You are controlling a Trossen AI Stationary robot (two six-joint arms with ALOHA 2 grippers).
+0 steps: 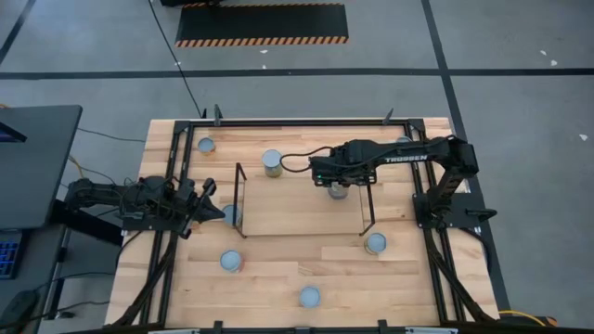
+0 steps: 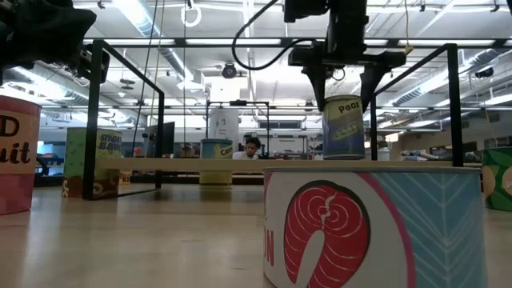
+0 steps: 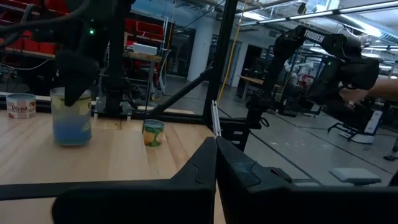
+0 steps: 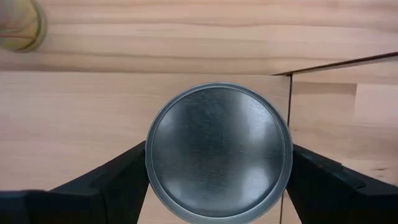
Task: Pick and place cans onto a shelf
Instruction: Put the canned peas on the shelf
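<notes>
Cans are being shown scattered over the table (image 1: 278,278) in the high view: one (image 1: 271,162) behind the shelf (image 1: 297,218) near its far left corner, others (image 1: 230,262) on the bare wood around it. The right gripper (image 1: 339,190) is being held over the shelf's right part, clamped on a can (image 1: 338,192). The left gripper (image 1: 206,199) is being kept just left of the shelf.

Seen from the low view, the held can (image 2: 343,126) is being gripped from above by the right gripper (image 2: 345,84), with its base at shelf level.

In the left wrist view, the left gripper's (image 3: 216,163) fingers are being held together.

In the right wrist view, the held can's silvery top (image 4: 219,148) is being pinched between both fingers (image 4: 118,177).
</notes>
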